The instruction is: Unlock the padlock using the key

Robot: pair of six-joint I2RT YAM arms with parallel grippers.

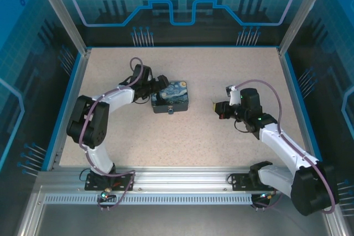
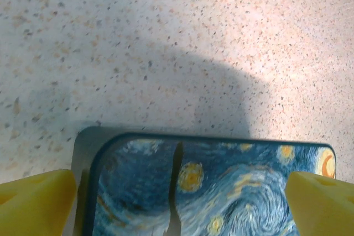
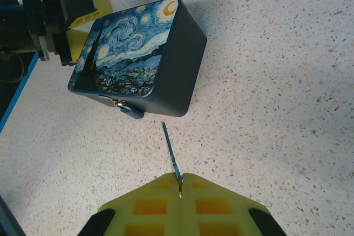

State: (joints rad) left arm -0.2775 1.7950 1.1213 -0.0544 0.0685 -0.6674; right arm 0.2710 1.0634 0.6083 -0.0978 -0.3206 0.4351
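On the left of the speckled beige desk (image 1: pixel 182 147), we see the yellow left fingers (image 2: pixel 36 200) released and spread wide. One stands at each side of the left end of a rounded rectangular box (image 1: pixel 172 95), painted with a blue-and-yellow starry night sky. We cannot tell whether they touch it. The box sits flat, lid up, a little left of the desk's centre.

At the middle of the box's near wall we find the tiny padlock (image 3: pixel 133 112). It has a small bluish body and a bit of silvery metal at the box's latch, and it sits low against the wall, just above the desk. It is far smaller than the box, and we cannot tell whether its shackle is closed.

Well to the right of it comes the key (image 3: pixel 170 148), a thin, dark bluish metal sliver. Its free tip points toward the padlock and stops well short of it, not touching. The yellow right fingers (image 3: pixel 180 189) are clenched on its other end, pads pressed together around it. In the top view they are to the right of the box, apart from it.
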